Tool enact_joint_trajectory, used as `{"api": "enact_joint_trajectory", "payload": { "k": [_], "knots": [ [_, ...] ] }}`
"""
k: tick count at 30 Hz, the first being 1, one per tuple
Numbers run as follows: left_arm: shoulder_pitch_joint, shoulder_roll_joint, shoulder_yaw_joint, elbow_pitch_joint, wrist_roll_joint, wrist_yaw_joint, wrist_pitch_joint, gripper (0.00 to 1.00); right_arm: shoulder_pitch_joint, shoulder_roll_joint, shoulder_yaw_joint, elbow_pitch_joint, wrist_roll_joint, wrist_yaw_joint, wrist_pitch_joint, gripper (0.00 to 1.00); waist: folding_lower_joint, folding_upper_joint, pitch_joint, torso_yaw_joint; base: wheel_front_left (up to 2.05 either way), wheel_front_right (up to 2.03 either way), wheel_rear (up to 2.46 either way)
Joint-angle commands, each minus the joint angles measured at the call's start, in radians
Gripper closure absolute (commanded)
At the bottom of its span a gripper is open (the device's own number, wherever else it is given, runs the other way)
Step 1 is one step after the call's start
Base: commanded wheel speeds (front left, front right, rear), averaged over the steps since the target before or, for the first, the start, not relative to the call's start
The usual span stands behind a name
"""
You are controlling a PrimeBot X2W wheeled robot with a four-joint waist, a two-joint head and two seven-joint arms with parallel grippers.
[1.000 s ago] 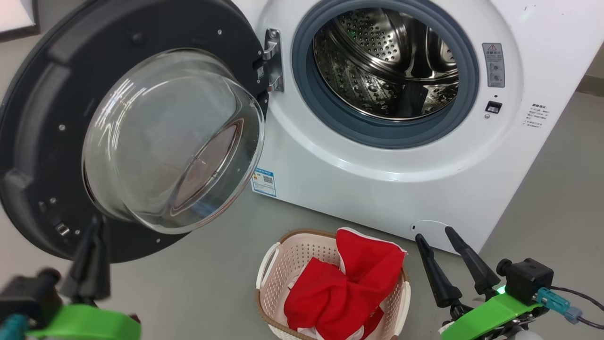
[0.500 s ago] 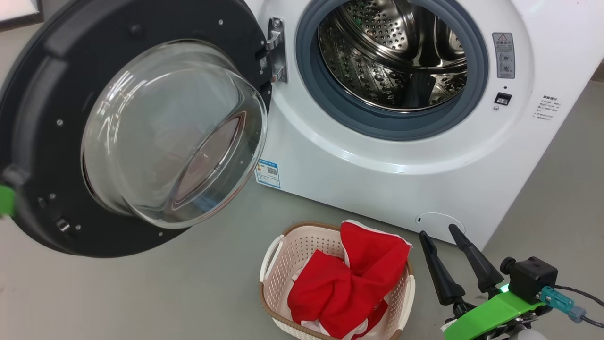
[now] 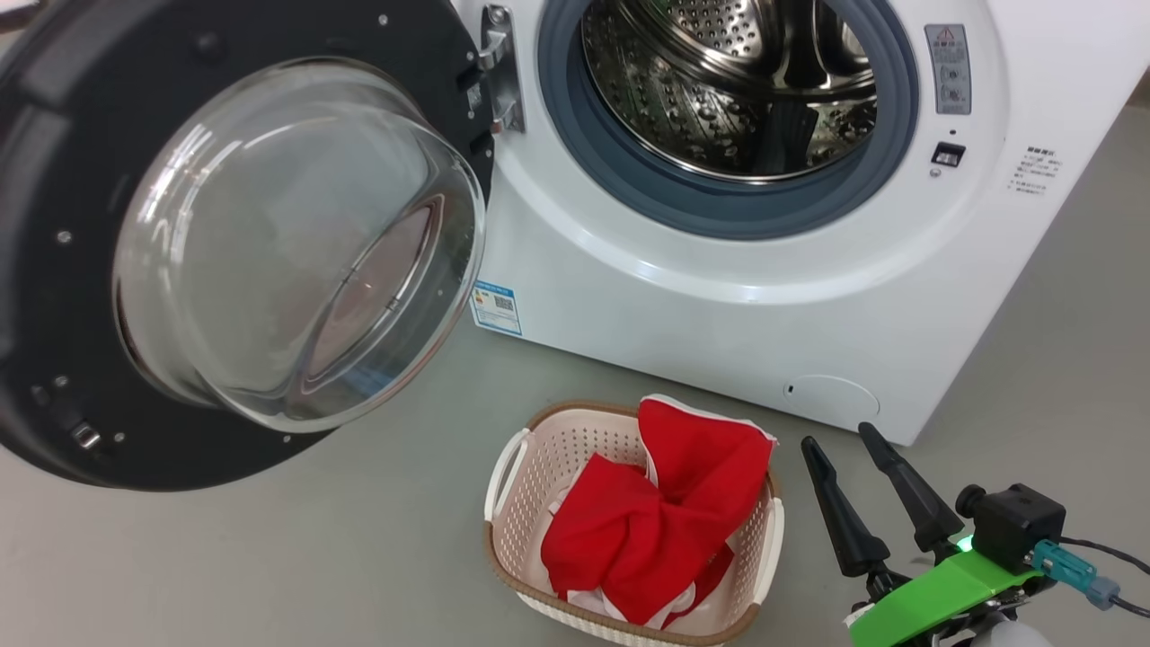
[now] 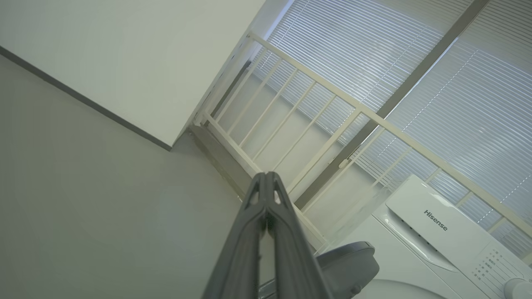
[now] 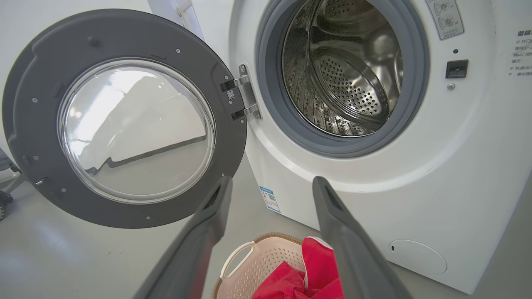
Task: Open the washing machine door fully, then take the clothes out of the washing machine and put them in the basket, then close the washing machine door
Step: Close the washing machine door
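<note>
- Head view: the right tool [image 3: 835, 434] hovers at lower right, its two dark fingers spread apart, holding nothing and touching nothing, just right of the basket [image 3: 496, 557].
- Right wrist view: that tool [image 5: 271, 180] stands wide, its fingers framing the machine [image 5: 415, 199] front above the basket [image 5: 232, 265].
- Left wrist view: the left tool [image 4: 266, 176] has its fingertips pressed together with nothing between them, pointing toward a white railing [image 4: 316, 79] and window blinds [image 4: 374, 50].
- The basket sits on the grey floor [image 3: 269, 557] just in front of the machine [image 3: 719, 332] and holds the red clothes [image 3: 656, 530], heaped, with white trim at the edges.
- The door [image 3: 296, 243] hangs wide open at the left of the opening, the perforated steel drum [image 3: 719, 99] in plain view.
</note>
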Motion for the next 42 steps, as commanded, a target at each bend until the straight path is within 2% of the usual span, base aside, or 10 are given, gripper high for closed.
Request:
{"api": "enact_joint_trajectory", "payload": {
  "k": [1, 4, 10, 15, 19, 24, 31, 42],
  "knots": [
    [-0.061, 0.065, 0.044, 0.053, -0.022, -0.004, 0.013, 1.0, -0.045, -0.016, 0.028, -0.025, -0.012, -0.001, -0.006, 0.0, 0.0, 0.0, 0.02, -0.012, 0.0, 0.0, 0.0],
    [-0.107, 0.075, 0.08, 0.172, -0.052, -0.004, -0.001, 1.0, -0.057, -0.025, 0.034, -0.022, -0.014, -0.001, -0.006, 0.0, 0.0, 0.0, 0.039, -0.024, 0.0, 0.0, 0.0],
    [-0.152, 0.097, 0.107, 0.353, -0.094, 0.016, 0.053, 1.0, -0.071, -0.035, 0.038, -0.017, -0.013, -0.001, -0.006, 0.0, 0.0, 0.0, 0.064, -0.047, 0.0, 0.0, 0.0],
    [-0.172, 0.095, 0.092, 0.465, -0.118, -0.01, 0.141, 1.0, -0.079, -0.041, 0.037, -0.016, -0.012, -0.001, -0.006, 0.0, 0.0, 0.0, 0.076, -0.06, 0.0, 0.0, 0.0],
    [-0.187, 0.095, 0.059, 0.533, -0.129, -0.041, 0.261, 1.0, -0.085, -0.047, 0.042, -0.011, -0.012, -0.001, -0.006, 0.0, 0.0, 0.0, 0.081, -0.069, 0.0, 0.0, 0.0],
    [-0.202, 0.088, 0.04, 0.572, -0.14, -0.063, 0.345, 1.0, -0.084, -0.052, 0.039, -0.006, -0.011, -0.001, -0.006, 0.0, 0.0, 0.0, 0.077, -0.072, 0.0, 0.0, 0.0],
    [-0.194, 0.061, 0.002, 0.583, -0.153, -0.117, 0.489, 1.0, -0.085, -0.048, 0.035, -0.005, -0.013, -0.001, -0.006, 0.0, 0.0, 0.0, 0.067, -0.07, 0.0, 0.0, 0.0],
    [-0.158, 0.011, -0.047, 0.509, -0.19, -0.16, 0.736, 1.0, -0.065, -0.033, 0.026, 0.002, -0.011, -0.001, -0.006, 0.0, 0.0, 0.0, 0.027, -0.061, 0.0, 0.0, 0.0]
  ]
}}
